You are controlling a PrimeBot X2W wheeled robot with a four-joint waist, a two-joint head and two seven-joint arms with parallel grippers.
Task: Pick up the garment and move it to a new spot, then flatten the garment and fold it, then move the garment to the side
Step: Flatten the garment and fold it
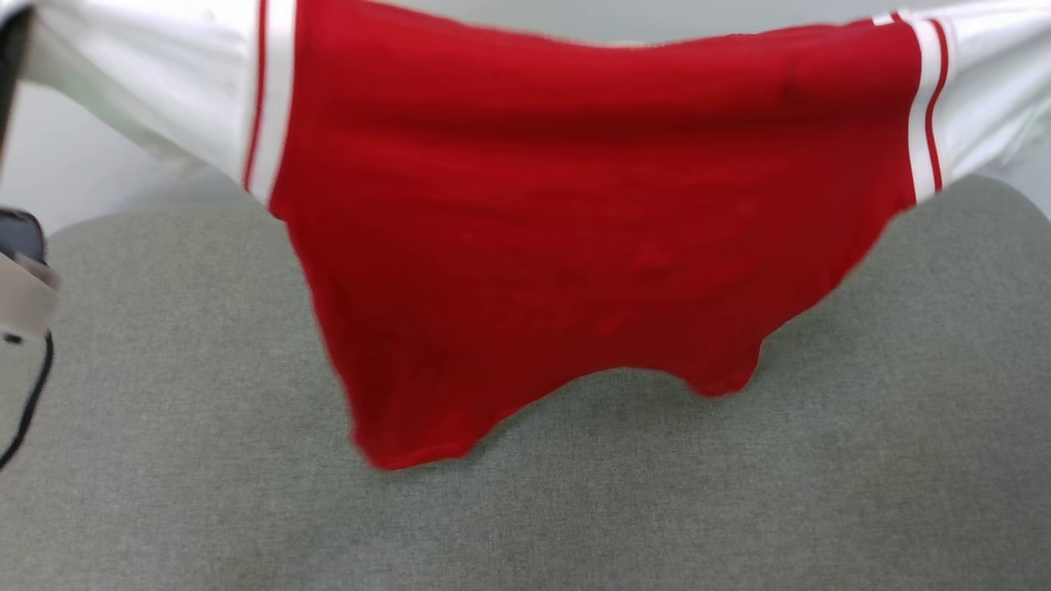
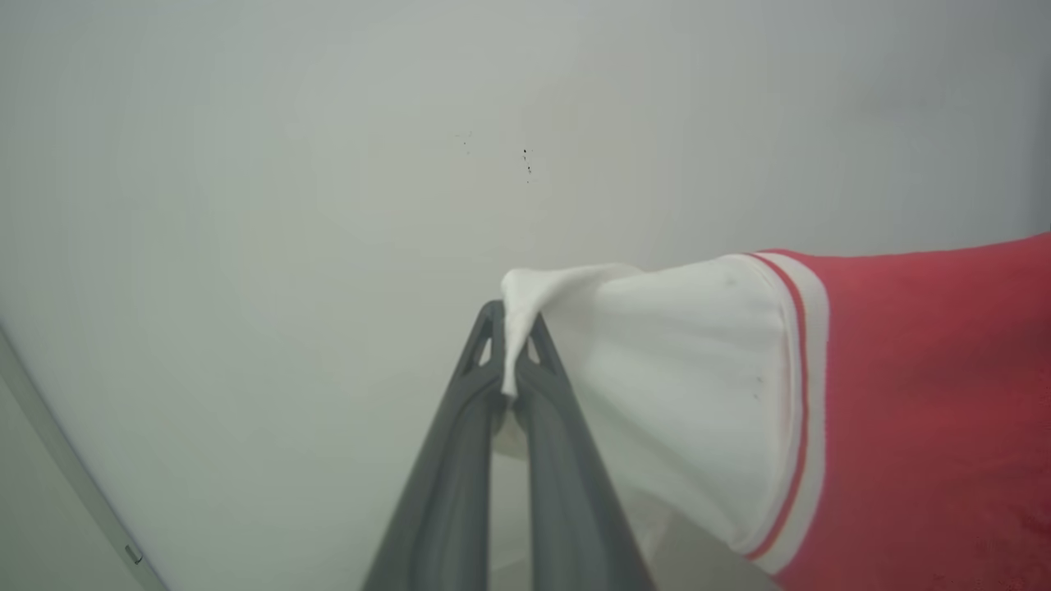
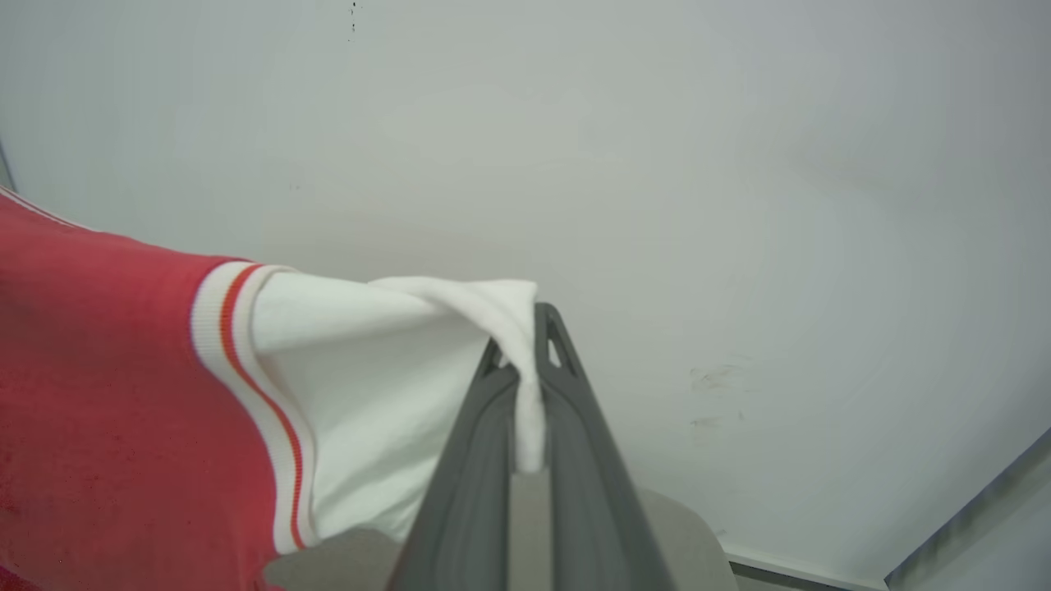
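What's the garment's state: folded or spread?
Spread. The left tool and right tool each pinch a white sleeve, stretching the garment between them; its hem hangs above the grey surface.

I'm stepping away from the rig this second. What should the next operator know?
Left gripper: shut on one white sleeve.
Right gripper: shut on the other white sleeve.
Garment: held up, stretched between both arms, plain red side to the head camera. Its hem hangs low over the grey table top; whether they touch is unclear.
Done: pickup.
Left: lay it at the new spot, flatten, fold, move aside.
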